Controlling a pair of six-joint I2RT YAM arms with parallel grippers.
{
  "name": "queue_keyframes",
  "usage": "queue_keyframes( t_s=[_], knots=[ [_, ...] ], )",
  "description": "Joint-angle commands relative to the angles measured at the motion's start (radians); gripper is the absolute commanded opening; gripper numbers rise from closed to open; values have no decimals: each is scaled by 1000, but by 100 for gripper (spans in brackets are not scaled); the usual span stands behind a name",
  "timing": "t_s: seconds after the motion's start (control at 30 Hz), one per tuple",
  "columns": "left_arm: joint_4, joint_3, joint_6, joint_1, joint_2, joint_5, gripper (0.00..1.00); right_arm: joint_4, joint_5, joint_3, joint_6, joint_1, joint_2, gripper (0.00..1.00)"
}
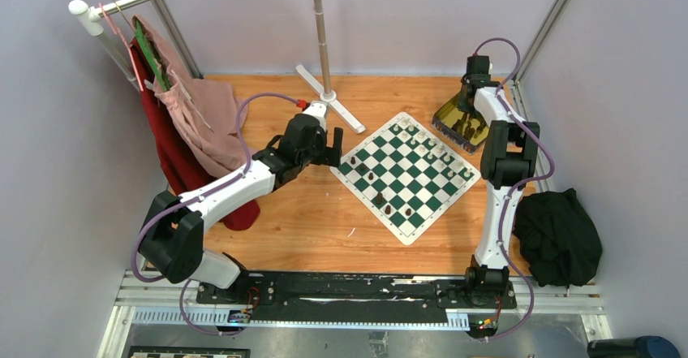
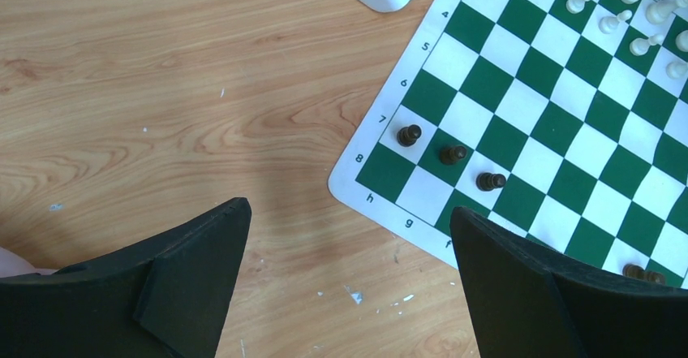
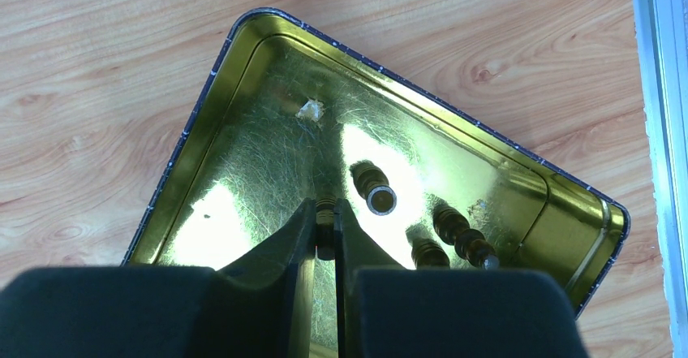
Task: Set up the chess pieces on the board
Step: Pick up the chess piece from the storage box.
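1. Only the overhead view shows the far left, where pink and red garments (image 1: 191,110) hang from a rail.
2. The left gripper (image 1: 326,144) hovers over the wooden table (image 1: 300,220) beside the board's left corner. Its fingers are spread wide with nothing between them.
3. The board (image 1: 406,175) lies skewed mid-table. The overhead view shows the figures on it only as specks. The left wrist view shows three dark pawns (image 2: 453,154) standing upright in a diagonal row near the board's edge, and white pieces (image 2: 617,21) gathered at the far side.
4. The gold tin (image 1: 454,122) sits just beyond the board's right corner, and the right arm hides only part of it from above.
5. The right wrist view looks into the tin. There the right gripper (image 3: 325,208) has its fingers pinched onto one dark piece (image 3: 325,230). Several loose dark pieces (image 3: 373,187) lie on the shiny floor beside it.
6. A black cloth (image 1: 560,236) is heaped at the far right.
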Motion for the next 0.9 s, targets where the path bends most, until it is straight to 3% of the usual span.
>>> queue_keyframes(
  t_s=[0.0,0.87],
  knots=[
    [17,-16,4,8,-21,4,100,-26,-2,2,-3,4,0,1],
    [-25,-53,-5,8,-128,-16,100,-54,25,-36,-18,48,-177,0]
  ],
)
